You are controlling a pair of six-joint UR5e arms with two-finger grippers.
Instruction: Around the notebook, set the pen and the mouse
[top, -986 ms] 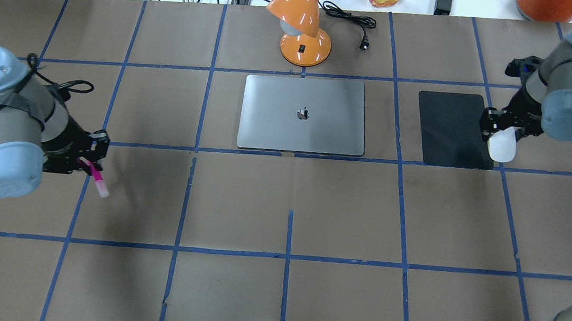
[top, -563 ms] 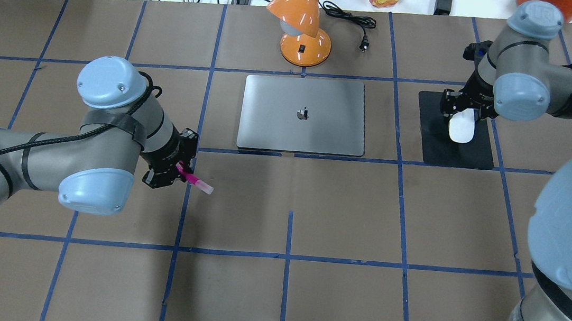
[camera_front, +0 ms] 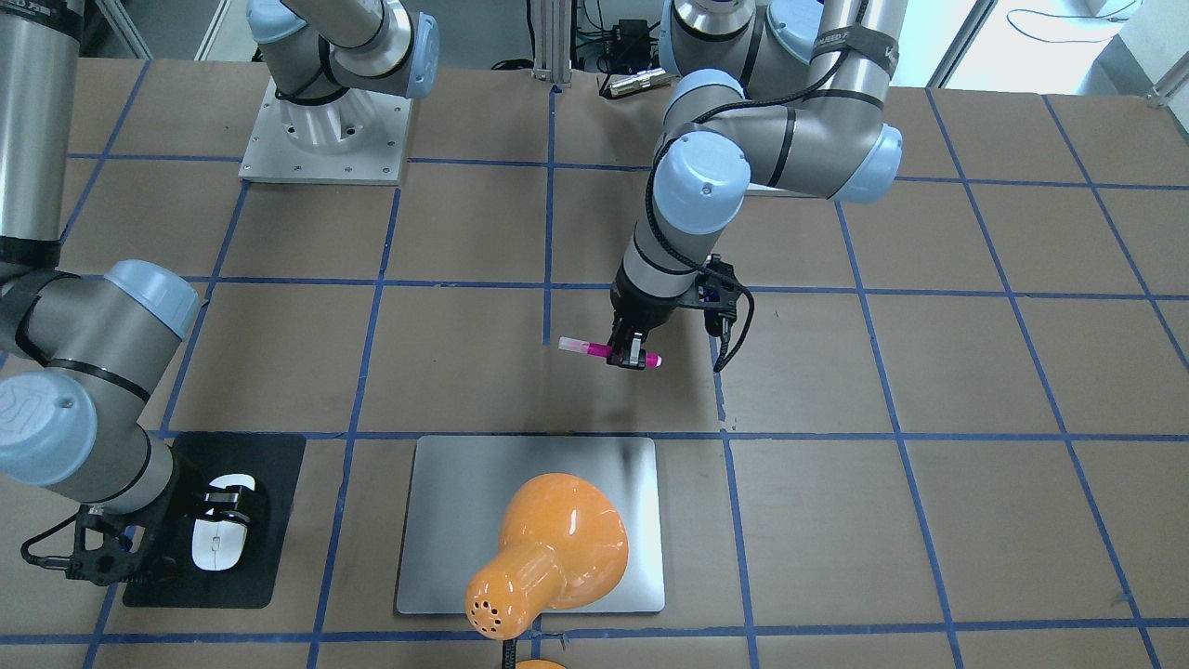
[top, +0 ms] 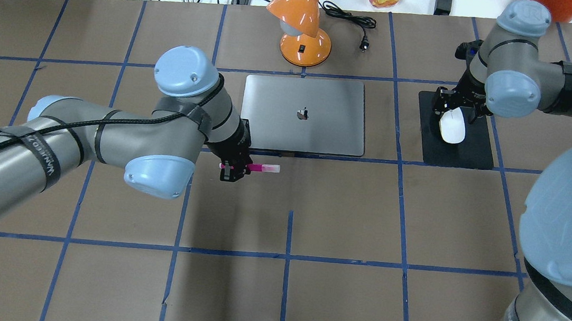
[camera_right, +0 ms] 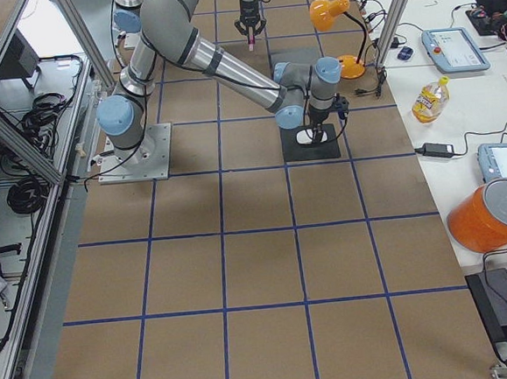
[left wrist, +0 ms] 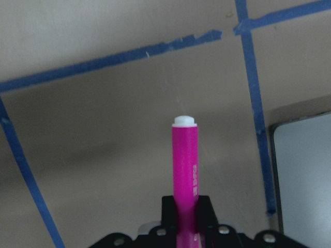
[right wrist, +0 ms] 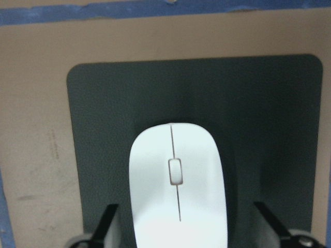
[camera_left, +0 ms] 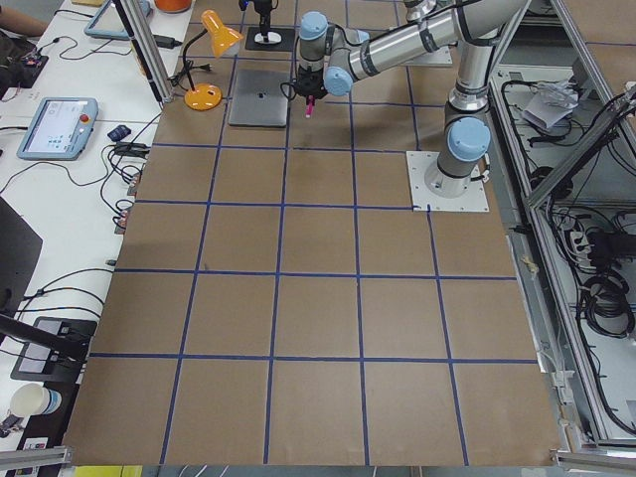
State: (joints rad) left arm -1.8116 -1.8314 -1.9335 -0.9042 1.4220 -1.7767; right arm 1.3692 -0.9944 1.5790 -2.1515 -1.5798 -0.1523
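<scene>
Scene: a brown paper-covered table (top: 344,214) marked into squares with blue tape, with two grey robot arms reaching over it.
Notebook: the large, flat, silver-grey metal rectangle with rounded corners (top: 321,127) lies closed at the far middle of the table.
Pen: the short, slim magenta-pink marker (top: 258,168) is held level, just in front of the notebook's near edge, toward that edge's left corner and running parallel with it. Its pale end points to the robot's right. It does not touch the table.
Left claw: the black two-finger left gripper (top: 234,168) points down and is clenched around the pen's pink barrel, close to one end.
Mouse: the small, flat, white oval computer mouse (right wrist: 178,191) with a thin centre line lies on a matte black rectangular pad (right wrist: 269,103). The pad sits to the robot's right of the notebook, apart from it.
Right claw: the black two-finger right gripper (right wrist: 183,209) hangs over the mouse, released. Its fingers (right wrist: 109,219) stand spread on either side, with black pad showing between them and the mouse.
Lamp: a glossy orange desk lamp (top: 305,29) stands just behind the notebook's far edge.
</scene>
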